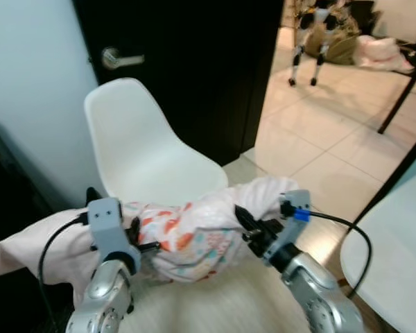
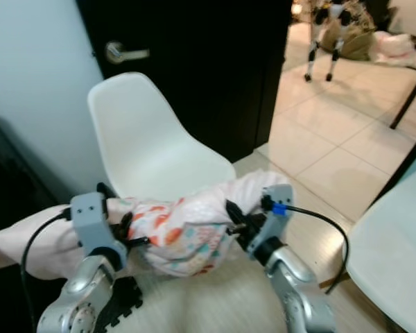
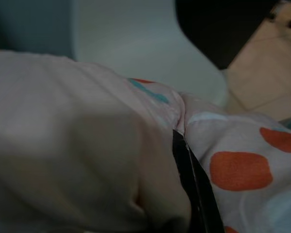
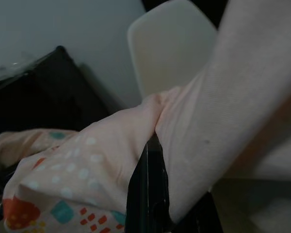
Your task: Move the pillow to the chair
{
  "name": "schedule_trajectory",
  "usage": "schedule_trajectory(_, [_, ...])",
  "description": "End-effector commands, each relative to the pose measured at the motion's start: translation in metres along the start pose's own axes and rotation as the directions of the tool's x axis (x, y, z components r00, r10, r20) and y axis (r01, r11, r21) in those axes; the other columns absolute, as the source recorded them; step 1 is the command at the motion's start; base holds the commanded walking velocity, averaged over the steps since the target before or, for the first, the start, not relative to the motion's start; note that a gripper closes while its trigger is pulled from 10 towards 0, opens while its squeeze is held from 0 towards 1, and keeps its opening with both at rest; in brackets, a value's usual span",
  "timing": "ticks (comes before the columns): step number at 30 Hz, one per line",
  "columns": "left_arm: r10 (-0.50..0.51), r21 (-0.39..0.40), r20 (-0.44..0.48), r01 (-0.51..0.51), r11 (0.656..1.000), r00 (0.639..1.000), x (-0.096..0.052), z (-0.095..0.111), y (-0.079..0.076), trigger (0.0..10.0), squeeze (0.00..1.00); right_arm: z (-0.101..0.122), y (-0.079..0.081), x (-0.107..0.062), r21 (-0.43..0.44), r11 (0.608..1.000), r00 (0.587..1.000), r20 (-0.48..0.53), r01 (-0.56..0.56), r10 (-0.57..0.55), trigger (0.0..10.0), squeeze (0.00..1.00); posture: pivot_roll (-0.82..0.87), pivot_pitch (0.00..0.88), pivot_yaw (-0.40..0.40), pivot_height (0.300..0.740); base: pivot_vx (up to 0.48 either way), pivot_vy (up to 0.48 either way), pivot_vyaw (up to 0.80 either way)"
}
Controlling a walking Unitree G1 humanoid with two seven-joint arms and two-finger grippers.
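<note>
A pale pink pillow [image 1: 194, 232] with orange and teal prints hangs between my two grippers, just in front of the seat of a white shell chair [image 1: 135, 142]. My left gripper [image 1: 144, 244] is shut on the pillow's left part, its black finger [image 3: 194, 184] buried in the fabric. The pillow's right end is pinched in my right gripper [image 1: 246, 230], which is shut on it, with a finger [image 4: 148, 189] pressed into a fold. A loose pink end [image 1: 28, 253] droops to the left.
A black door [image 1: 194, 62] with a silver handle [image 1: 118, 59] stands behind the chair. At the left is dark furniture [image 1: 7, 208], and a second white seat [image 1: 395, 257] sits at the right. Tiled floor [image 1: 333, 132] opens beyond, with another robot [image 1: 312, 35] far off.
</note>
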State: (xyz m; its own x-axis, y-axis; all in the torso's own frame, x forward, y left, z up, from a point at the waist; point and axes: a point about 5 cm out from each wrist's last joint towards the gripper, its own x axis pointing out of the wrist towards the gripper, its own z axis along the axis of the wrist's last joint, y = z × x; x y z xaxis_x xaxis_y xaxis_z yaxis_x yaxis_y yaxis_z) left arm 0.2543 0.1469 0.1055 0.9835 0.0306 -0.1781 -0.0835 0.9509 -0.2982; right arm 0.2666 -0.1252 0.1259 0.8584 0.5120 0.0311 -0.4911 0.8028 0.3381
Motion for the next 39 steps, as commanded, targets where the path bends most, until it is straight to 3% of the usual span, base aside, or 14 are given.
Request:
schedule_trajectory(1, [-0.067, -0.005, 0.030, 0.067, 0.998, 0.997, 0.0010, 0.0061, -0.0141, 10.0, 0.00, -0.0040, 0.0004, 0.0018, 0.002, 1.000, 1.000, -0.027, 0.003, -0.003, 10.0, 0.00, -0.02, 0.042, 0.004, 0.740, 0.000, 0.000, 0.00])
schedule_trajectory(9, [-0.059, -0.002, 0.017, 0.059, 0.998, 0.998, 0.0024, 0.0054, -0.0129, 10.0, 0.00, -0.0047, 0.0016, 0.0013, 0.009, 1.000, 1.000, -0.019, 0.004, -0.004, 10.0, 0.00, -0.02, 0.043, 0.005, 0.740, 0.000, -0.468, 0.00])
schedule_trajectory(20, [-0.045, -0.031, 0.031, 0.046, 0.998, 0.999, 0.0038, 0.0086, -0.0109, 10.0, 0.00, -0.0050, 0.0021, 0.0009, 0.014, 1.000, 1.000, -0.019, 0.004, -0.003, 10.0, 0.00, -0.02, 0.051, 0.010, 0.740, 0.000, 0.000, 0.00])
schedule_trajectory(39, [-0.057, -0.013, 0.053, 0.058, 0.998, 0.997, 0.0041, 0.0122, -0.0125, 10.0, 0.00, -0.0058, 0.0044, -0.0005, 0.008, 1.000, 1.000, -0.025, -0.015, 0.015, 10.0, 0.00, -0.03, 0.053, 0.005, 0.740, 0.052, 0.000, 0.00])
